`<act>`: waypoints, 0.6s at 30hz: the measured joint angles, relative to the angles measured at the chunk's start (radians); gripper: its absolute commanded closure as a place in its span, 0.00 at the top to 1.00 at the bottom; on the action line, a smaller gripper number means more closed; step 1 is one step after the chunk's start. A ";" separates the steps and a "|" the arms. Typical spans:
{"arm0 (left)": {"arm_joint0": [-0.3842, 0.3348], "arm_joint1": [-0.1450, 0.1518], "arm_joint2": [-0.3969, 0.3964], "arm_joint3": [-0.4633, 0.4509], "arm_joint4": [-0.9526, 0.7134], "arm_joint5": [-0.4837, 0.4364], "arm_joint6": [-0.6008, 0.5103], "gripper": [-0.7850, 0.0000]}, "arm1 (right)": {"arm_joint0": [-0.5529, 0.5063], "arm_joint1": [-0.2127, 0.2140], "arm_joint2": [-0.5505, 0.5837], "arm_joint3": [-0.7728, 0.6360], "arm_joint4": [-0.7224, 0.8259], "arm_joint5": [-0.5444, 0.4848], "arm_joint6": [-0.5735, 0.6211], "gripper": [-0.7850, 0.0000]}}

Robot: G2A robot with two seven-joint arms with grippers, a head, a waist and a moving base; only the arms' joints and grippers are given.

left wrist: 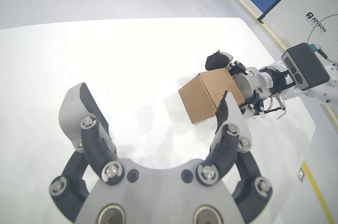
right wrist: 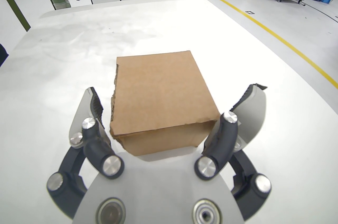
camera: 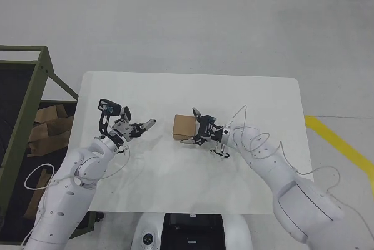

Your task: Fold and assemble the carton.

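Resting near the centre of the white tabletop (camera: 174,181), the brown carton (camera: 182,127) stands as a box with one broad face up. In the right wrist view the carton (right wrist: 161,90) fills the middle of the frame. Its top panel overhangs a recessed flap at the lower end, and its left edge is ragged.

Right gripper (camera: 194,129): positioned at the carton's right end in the top view. Its fingers (right wrist: 92,103) are spread wide, one on each side of the carton. A visible gap lies between each pad and the cardboard, so nothing is clamped. The left wrist view shows the same arrangement at centre right of the frame, with one black pad above the carton (left wrist: 208,97).

Left gripper (camera: 143,128): left of the carton in the top view, apart from it, over bare tabletop. In its own view the left gripper (left wrist: 153,93) has its fingers parted and holds nothing.

Surroundings: a green frame (camera: 46,65) stands at the left edge of the top view. Loose cardboard pieces (camera: 49,122) lie inside it, off the tabletop.
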 measured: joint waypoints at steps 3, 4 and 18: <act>-0.002 -0.001 0.001 0.002 0.000 0.000 -0.002 1.00 | 0.002 -0.003 -0.005 0.003 0.000 0.002 -0.004 0.77; -0.003 -0.001 0.002 0.003 0.000 -0.001 -0.003 1.00 | 0.002 -0.003 -0.007 0.004 -0.001 0.003 -0.006 0.78; -0.019 -0.004 0.008 0.017 0.018 0.016 -0.028 1.00 | 0.008 -0.008 -0.025 0.019 -0.002 -0.001 -0.025 1.00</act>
